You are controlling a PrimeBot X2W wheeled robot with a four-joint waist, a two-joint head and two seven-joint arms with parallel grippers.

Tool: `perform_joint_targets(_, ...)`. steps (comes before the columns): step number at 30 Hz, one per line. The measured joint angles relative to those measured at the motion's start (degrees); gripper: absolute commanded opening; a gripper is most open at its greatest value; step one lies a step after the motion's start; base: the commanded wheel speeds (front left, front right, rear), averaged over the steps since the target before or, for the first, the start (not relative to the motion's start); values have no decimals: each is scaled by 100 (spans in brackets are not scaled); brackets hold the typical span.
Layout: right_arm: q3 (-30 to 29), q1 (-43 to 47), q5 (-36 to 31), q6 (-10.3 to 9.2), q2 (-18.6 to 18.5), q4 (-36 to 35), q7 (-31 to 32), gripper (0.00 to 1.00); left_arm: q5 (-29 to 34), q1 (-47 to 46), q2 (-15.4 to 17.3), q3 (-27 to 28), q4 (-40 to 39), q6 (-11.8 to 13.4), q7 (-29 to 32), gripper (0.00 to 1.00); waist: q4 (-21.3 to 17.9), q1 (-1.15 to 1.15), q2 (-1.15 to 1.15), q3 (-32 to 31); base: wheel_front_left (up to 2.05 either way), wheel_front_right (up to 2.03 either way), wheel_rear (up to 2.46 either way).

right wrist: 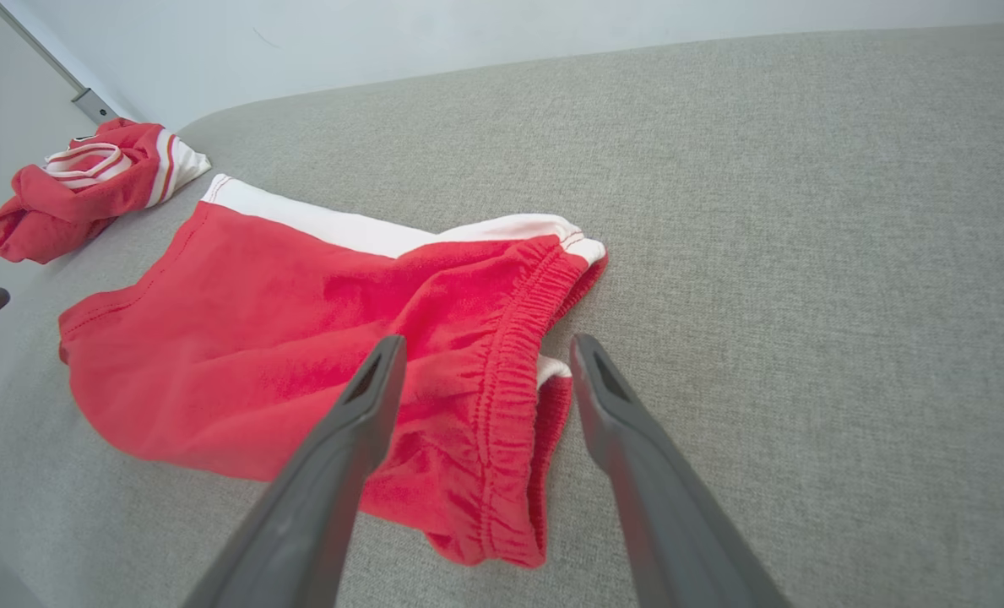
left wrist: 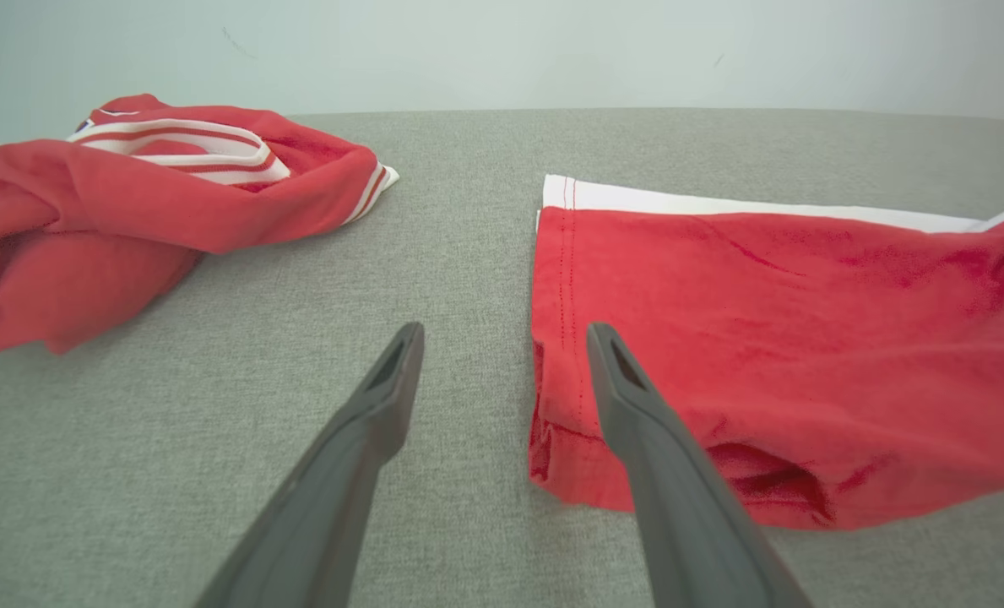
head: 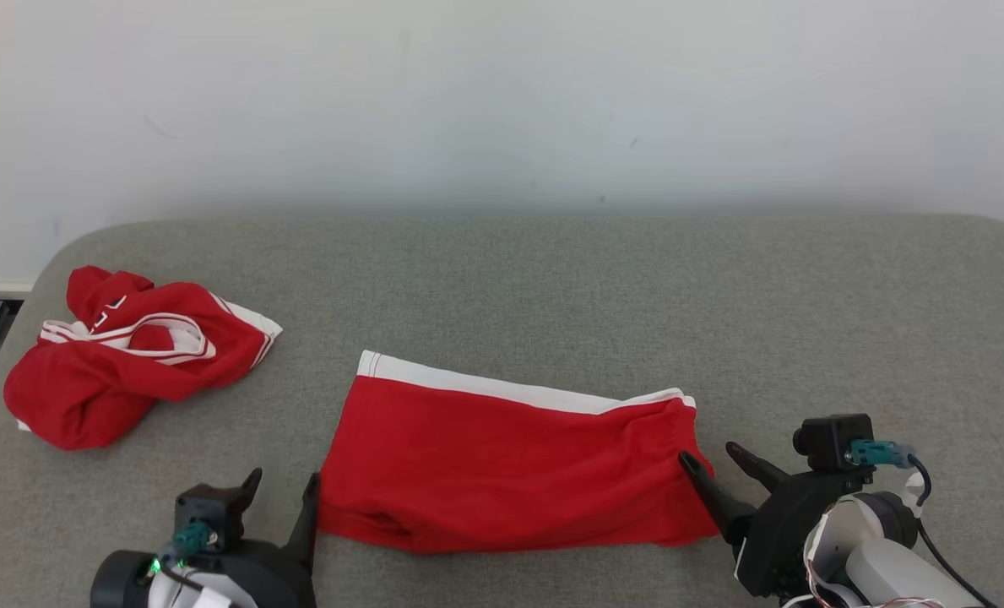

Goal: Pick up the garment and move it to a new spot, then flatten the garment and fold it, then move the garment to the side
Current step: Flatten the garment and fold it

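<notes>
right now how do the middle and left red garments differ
The middle garment lies flat; the left garment is bunched in a heap. The middle garment has one plain white band; the left garment has thin red-and-white stripes. Both are red with white trim.

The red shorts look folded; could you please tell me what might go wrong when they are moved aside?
1. The elastic waistband of the red shorts is bunched beside the open right end effector; a grasp there might catch one layer and undo the fold.
2. The crumpled red garment lies on the robot's left; shorts slid that way could tangle with it.
</notes>
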Motion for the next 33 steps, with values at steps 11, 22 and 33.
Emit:
perform_joint_targets(11, -26, -415, 55, -238, 103, 203, 388, 100, 542, 260, -33, 612, -235, 1, -5, 100, 173, 0, 0, 168, 0, 0, 0)
perform_joint_targets(22, 341, -800, -144, -513, 120, 753, 1211, 100, 1025, 462, -196, 1133, -578, 1, -7, 100, 419, 0, 0, 246, 0, 0, 0)
perform_joint_targets(33, 513, -1000, -148, -561, 233, 1202, 1841, 42, 1394, 783, -308, 1589, -818, 1, -7, 100, 584, 0, 0, 290, 0, 0, 0)
